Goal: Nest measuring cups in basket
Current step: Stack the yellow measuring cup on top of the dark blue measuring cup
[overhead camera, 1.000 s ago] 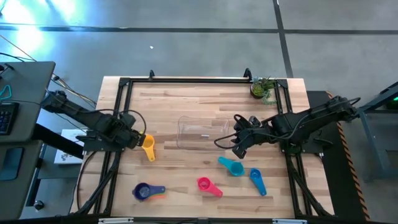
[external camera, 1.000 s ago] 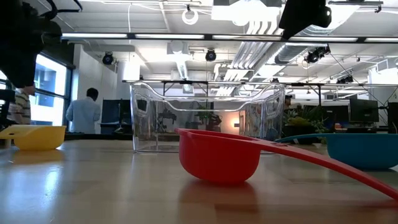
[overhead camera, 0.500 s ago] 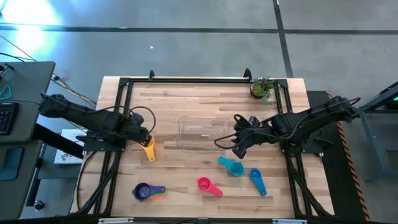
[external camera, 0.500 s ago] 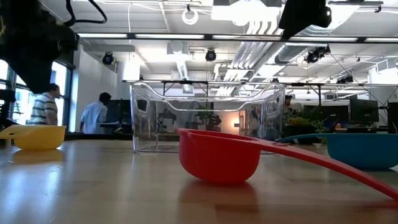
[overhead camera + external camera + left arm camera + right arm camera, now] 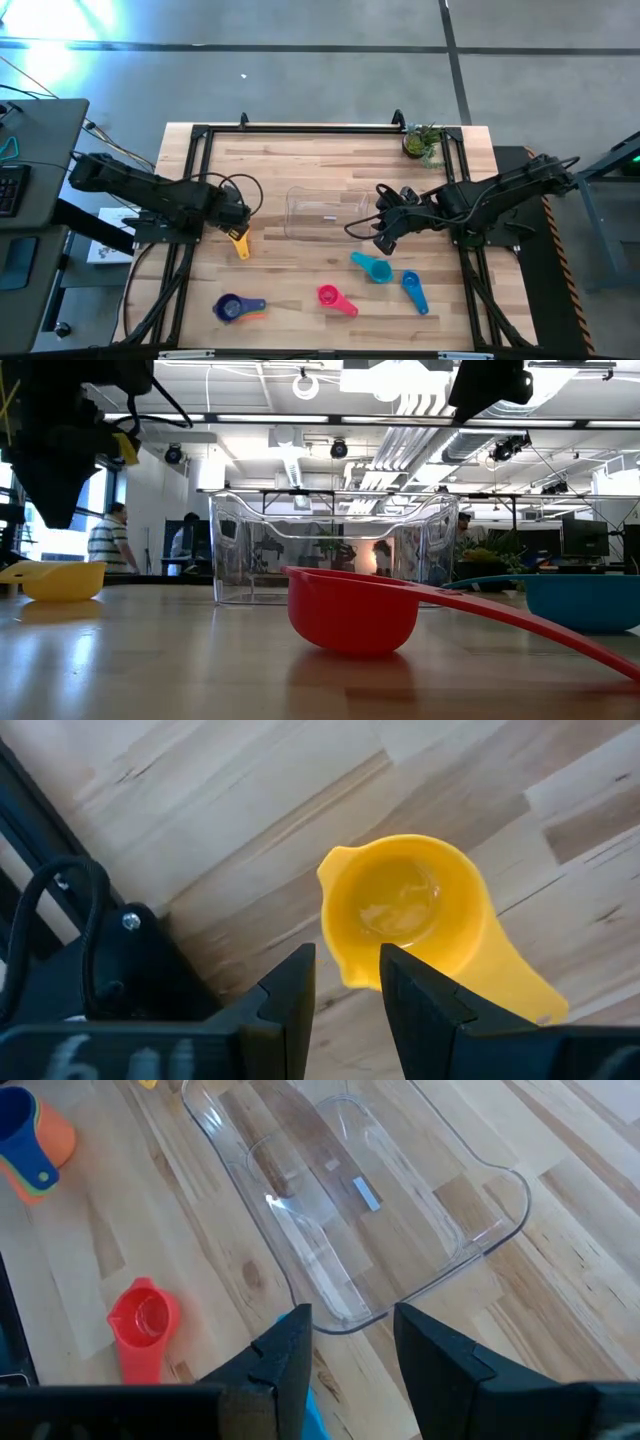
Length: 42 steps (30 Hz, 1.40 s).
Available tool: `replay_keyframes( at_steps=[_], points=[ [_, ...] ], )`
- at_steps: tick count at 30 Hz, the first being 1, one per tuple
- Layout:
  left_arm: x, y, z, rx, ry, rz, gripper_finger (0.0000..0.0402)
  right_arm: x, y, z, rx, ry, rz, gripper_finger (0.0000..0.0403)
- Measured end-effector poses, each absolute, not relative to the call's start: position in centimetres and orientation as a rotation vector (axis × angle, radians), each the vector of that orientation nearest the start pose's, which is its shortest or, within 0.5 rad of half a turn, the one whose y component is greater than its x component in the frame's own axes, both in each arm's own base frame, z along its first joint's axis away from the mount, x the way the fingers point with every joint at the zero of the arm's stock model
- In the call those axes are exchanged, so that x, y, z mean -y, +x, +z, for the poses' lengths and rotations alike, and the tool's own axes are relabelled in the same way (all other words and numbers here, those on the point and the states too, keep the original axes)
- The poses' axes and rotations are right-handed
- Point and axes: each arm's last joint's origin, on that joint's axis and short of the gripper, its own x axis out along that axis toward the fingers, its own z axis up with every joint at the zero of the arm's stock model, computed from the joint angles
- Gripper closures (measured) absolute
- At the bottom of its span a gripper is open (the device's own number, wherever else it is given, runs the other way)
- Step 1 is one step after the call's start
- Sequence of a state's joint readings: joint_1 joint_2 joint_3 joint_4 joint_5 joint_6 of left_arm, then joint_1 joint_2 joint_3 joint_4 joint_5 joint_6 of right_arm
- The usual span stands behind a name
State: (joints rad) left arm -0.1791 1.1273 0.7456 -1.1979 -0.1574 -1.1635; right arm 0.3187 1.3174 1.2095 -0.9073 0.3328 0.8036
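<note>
The small yellow plastic measuring cup (image 5: 405, 910) lies on the wooden table (image 5: 300, 290) left of the clear rectangular plastic basket (image 5: 325, 213), ungrasped. The left gripper (image 5: 345, 985) hovers over its rim, fingers slightly apart; the grasp seems in hand, needing descent and closing. The right gripper (image 5: 350, 1345) waits open beside the basket.

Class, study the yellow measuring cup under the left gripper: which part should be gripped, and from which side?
Probably the bowl wall of the yellow cup, from above. It sits upright and open, and the left gripper, jaws open, hovers over the rim opposite the flat-lying handle.
</note>
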Motion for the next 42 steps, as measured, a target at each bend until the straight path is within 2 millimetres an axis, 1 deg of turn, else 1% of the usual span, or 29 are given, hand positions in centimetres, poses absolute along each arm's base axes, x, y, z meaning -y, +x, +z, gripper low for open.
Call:
replay_keyframes(
  at_steps=[5, 9, 14, 19, 30, 37, 42],
  points=[
    [2.1, 15.5, 20.4, -1.359, -0.650, 0.864, 0.0296, -7.1, 24.4, 31.1, -0.887, 0.419, -0.384, 0.0268],
    [2.0, 15.0, 18.9, -1.400, -0.677, 0.859, 0.0296, -7.1, 24.4, 31.1, -0.889, 0.418, -0.380, 0.0268],
    [2.0, 15.5, 18.2, -1.347, -0.694, 0.811, 0.0296, -7.1, 24.4, 31.1, -0.888, 0.418, -0.381, 0.0268],
    [1.5, 15.1, 17.5, -1.369, -0.694, 0.839, 0.0296, -7.1, 24.4, 31.1, -0.888, 0.418, -0.381, 0.0268],
    [0.7, 15.1, 17.4, -1.371, -0.696, 0.846, 0.0296, -7.1, 24.4, 31.1, -0.888, 0.418, -0.381, 0.0268],
    [0.8, 14.9, 15.9, -1.374, -0.740, 0.802, 0.0296, -7.1, 24.4, 31.1, -0.888, 0.418, -0.382, 0.0268],
    [0.8, 14.9, 15.7, -1.361, -0.751, 0.803, 0.0307, -7.1, 24.4, 31.1, -0.888, 0.418, -0.382, 0.0268]
  ],
)
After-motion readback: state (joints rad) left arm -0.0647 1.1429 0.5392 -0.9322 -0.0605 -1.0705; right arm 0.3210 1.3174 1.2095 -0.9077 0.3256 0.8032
